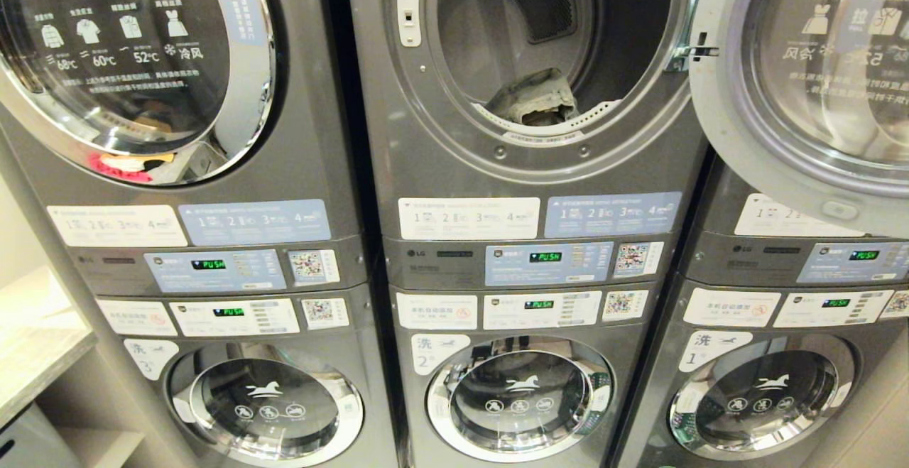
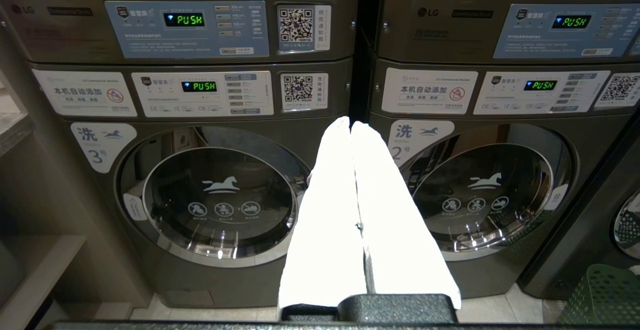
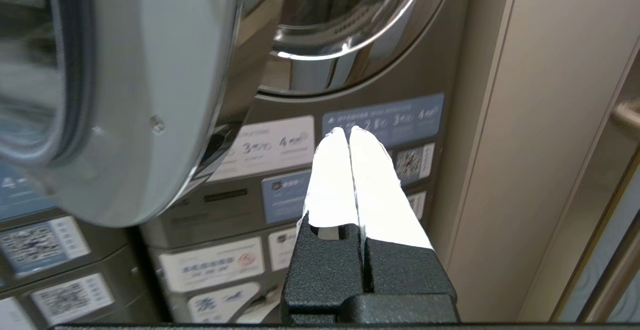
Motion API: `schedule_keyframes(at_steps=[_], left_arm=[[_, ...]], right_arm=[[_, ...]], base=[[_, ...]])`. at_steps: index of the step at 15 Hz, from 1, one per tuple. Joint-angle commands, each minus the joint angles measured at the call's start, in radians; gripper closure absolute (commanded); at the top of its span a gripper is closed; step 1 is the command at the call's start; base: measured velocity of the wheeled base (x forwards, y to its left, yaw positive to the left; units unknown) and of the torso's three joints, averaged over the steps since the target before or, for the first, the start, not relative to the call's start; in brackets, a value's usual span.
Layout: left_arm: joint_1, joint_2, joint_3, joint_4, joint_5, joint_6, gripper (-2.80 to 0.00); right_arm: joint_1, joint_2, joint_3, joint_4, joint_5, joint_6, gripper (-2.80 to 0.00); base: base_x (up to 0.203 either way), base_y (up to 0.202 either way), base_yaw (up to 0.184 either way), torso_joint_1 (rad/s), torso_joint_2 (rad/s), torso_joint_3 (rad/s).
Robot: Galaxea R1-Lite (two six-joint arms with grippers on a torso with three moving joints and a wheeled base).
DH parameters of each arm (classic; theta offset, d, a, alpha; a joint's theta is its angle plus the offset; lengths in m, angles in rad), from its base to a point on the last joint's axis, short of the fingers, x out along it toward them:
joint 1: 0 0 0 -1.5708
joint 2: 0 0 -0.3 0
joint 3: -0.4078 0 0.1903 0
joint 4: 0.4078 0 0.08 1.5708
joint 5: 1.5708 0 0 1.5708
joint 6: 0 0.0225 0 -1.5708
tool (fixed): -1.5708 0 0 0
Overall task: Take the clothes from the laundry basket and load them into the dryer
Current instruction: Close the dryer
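The middle dryer (image 1: 547, 42) stands open, its round door (image 1: 802, 77) swung out to the right. A crumpled grey-beige garment (image 1: 534, 99) lies at the front of the drum. A corner of the green laundry basket (image 2: 602, 295) shows on the floor by the lower machines; its contents are hidden. My left gripper (image 2: 350, 125) is shut and empty, pointing at the gap between two lower washers. My right gripper (image 3: 348, 132) is shut and empty, beside the open dryer door (image 3: 125, 94), facing the right-hand machine's labels. Neither arm appears in the head view.
Three stacked columns of grey machines fill the head view, with the left dryer door (image 1: 135, 63) closed. A light shelf (image 1: 35, 354) sits at the far left. A beige wall panel (image 3: 540, 144) rises just right of the right gripper.
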Motion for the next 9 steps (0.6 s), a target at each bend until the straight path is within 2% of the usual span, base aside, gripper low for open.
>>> schedule_keyframes(at_steps=[1, 4, 7, 9], left_arm=[[0.0, 0.0, 0.002, 0.0, 0.001, 0.0, 0.0], [0.0, 0.0, 0.002, 0.0, 0.001, 0.0, 0.0], [0.0, 0.0, 0.002, 0.0, 0.001, 0.0, 0.0], [0.0, 0.0, 0.002, 0.0, -0.001, 0.0, 0.0]], right_arm=[[0.001, 0.066, -0.054, -0.024, 0.005, -0.001, 0.0], [0.001, 0.128, -0.189, -0.031, 0.014, 0.004, 0.0], [0.001, 0.16, -0.285, -0.022, 0.161, 0.012, 0.0], [0.004, 0.162, -0.301, -0.013, 0.192, 0.012, 0.0]], base=[[0.0, 0.0, 0.0, 0.0, 0.0, 0.0], [0.0, 0.0, 0.0, 0.0, 0.0, 0.0], [0.0, 0.0, 0.0, 0.0, 0.0, 0.0], [0.0, 0.0, 0.0, 0.0, 0.0, 0.0]])
